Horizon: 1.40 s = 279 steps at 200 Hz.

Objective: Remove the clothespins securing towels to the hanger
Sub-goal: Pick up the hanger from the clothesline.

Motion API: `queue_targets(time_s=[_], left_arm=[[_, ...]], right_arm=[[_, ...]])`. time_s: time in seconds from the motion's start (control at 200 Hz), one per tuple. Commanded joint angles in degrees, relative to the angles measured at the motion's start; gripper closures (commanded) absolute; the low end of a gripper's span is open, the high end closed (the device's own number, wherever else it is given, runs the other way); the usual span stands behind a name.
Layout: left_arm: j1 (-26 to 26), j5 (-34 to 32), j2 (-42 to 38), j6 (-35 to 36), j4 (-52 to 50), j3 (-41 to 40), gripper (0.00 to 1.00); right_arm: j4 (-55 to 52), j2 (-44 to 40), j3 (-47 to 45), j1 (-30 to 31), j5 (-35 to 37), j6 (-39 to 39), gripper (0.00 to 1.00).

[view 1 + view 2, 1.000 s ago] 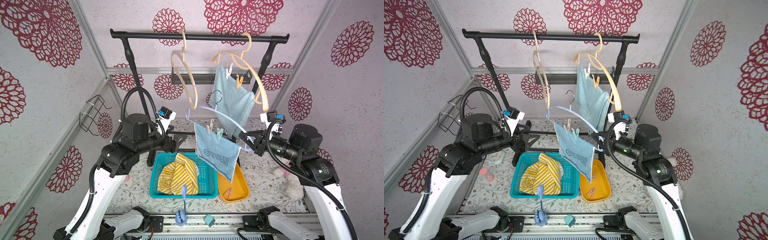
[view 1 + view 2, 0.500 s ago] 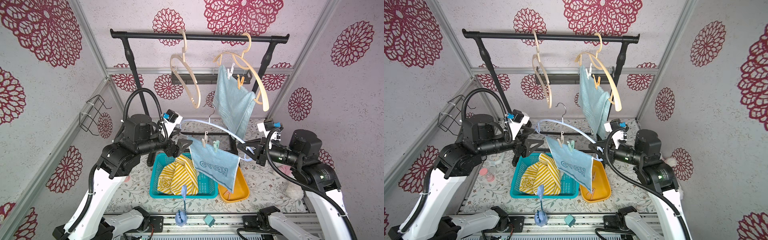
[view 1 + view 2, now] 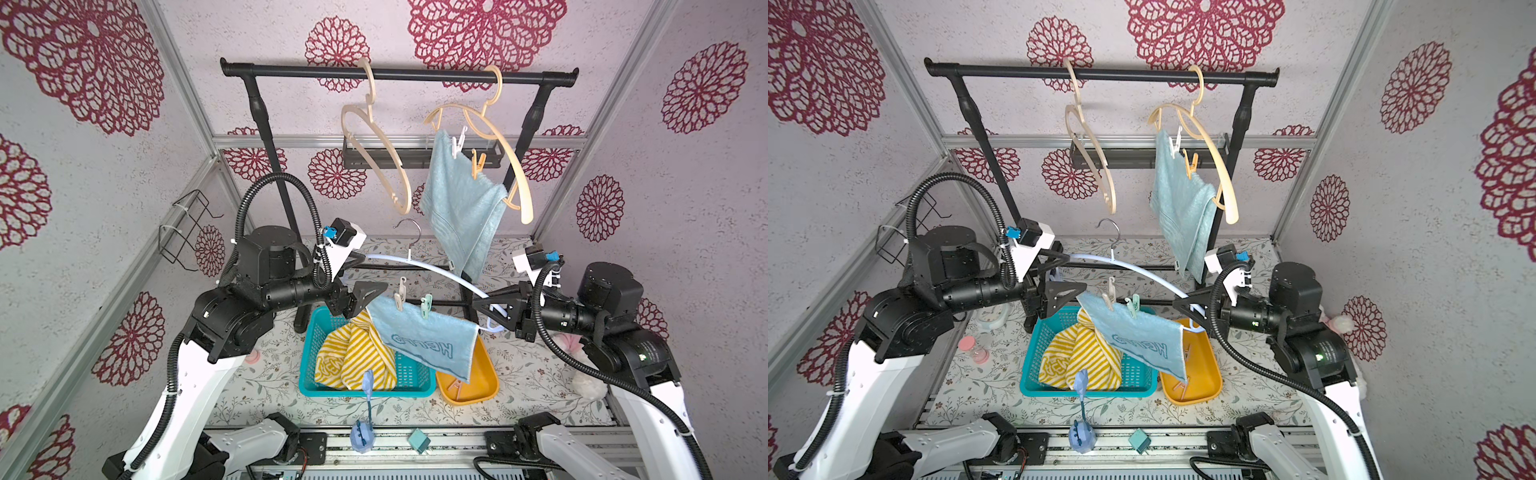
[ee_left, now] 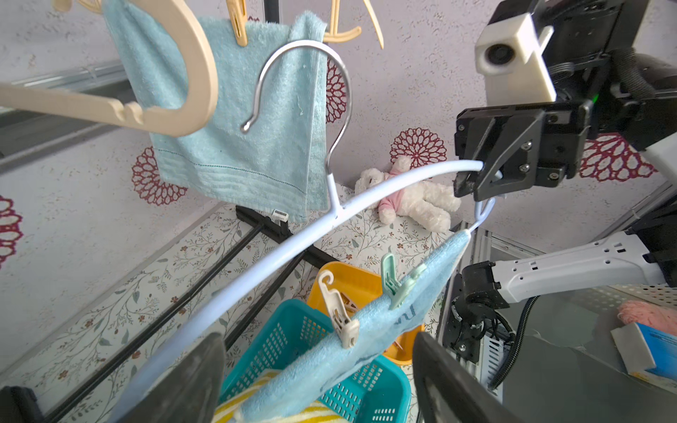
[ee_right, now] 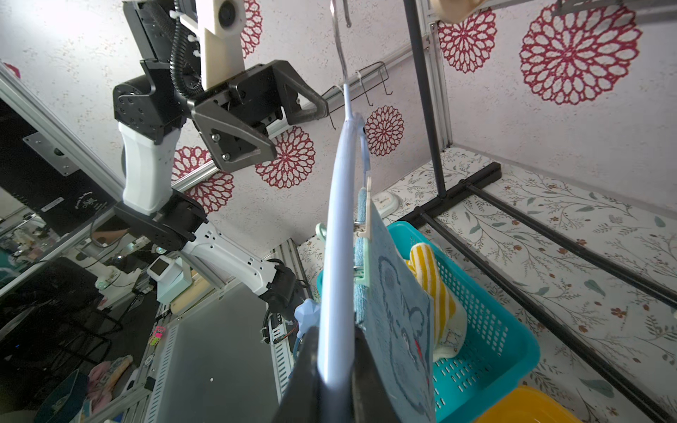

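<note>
Lowered since a second ago, the pale blue hanger (image 3: 436, 270) now sits above the teal basket (image 3: 309, 332). The left gripper (image 3: 374, 276) has closed in on its 9 o'clock end, jaws spread wide and holding nothing. At 3 o'clock the right gripper (image 3: 482, 302) is clamped on the hanger's other end. A white clothespin (image 3: 400, 291) and a mint clothespin (image 3: 426, 306) stand side by side, pinning the light blue HELLO towel (image 3: 424, 340) to the hanger's lower bar.
</note>
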Motion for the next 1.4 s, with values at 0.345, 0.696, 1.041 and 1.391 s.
queue_targets(time_s=[0.345, 0.696, 1.041, 1.391], left_arm=[[-0.4, 3.2, 5.2, 5.5, -3.4, 6.3, 0.19], [-0.4, 2.7, 6.6, 7.6, -6.6, 8.2, 0.19], [2.5, 7.0, 6.3, 8.4, -9.0, 7.6, 0.23], [7.5, 16.4, 6.5, 7.2, -9.6, 7.0, 0.55]], right_arm=[[13.2, 5.3, 2.2, 3.6, -5.8, 2.2, 1.0], [11.3, 9.7, 4.8, 10.9, -3.2, -0.9, 1.0], [10.4, 12.6, 7.8, 12.8, -4.9, -2.5, 1.0], [9.5, 13.9, 9.6, 12.8, -6.0, -4.1, 1.0]])
